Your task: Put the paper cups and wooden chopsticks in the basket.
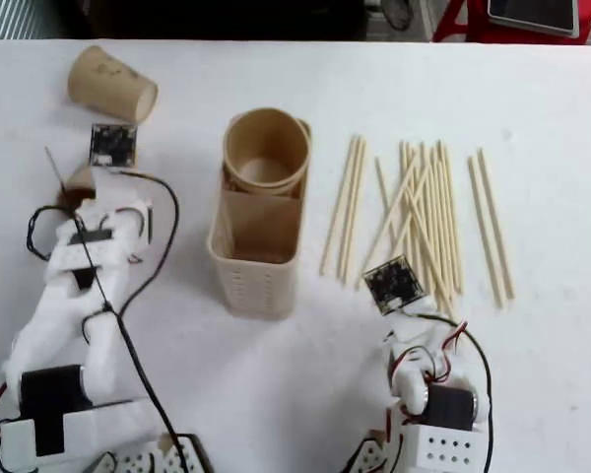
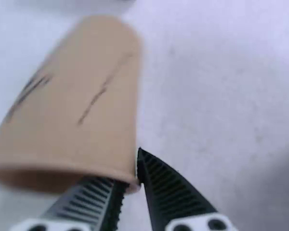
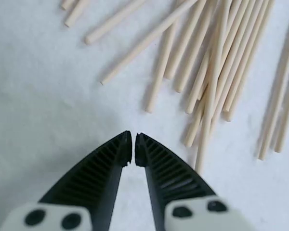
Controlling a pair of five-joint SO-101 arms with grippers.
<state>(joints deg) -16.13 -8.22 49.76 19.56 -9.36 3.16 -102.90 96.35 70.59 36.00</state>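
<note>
The paper cups look matt, the wooden chopsticks smooth, the plastic basket ribbed.

The right gripper hovers over the white table, its black ribbed fingers drawn together until only a hairline gap shows at the tips. The wooden chopsticks lie ahead of the tips in a loose fan, several crossing one another. The nearest ends sit just off the outer edge of one finger.
</note>
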